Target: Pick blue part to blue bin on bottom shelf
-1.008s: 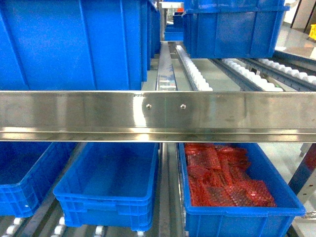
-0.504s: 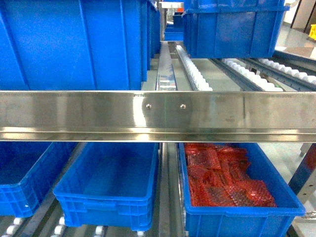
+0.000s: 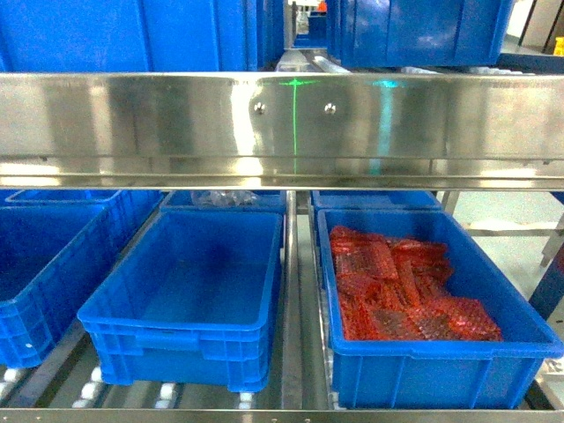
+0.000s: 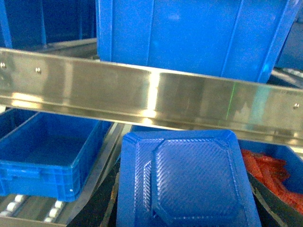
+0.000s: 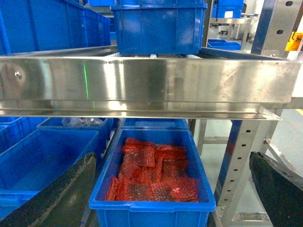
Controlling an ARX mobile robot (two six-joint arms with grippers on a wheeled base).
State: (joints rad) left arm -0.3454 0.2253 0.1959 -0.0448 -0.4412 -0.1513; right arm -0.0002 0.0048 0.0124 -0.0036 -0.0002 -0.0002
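Blue part [image 4: 189, 179] held in left jaws | right jaws wide, empty | blue bin [image 3: 189, 295] below.

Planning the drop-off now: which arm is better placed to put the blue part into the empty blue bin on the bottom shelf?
Left, probably. Its gripper holds the blue part near the empty blue bin. The right gripper is open, holds nothing, and faces the crate of red bags.

All views forward — shared steel bar [image 3: 282, 119]
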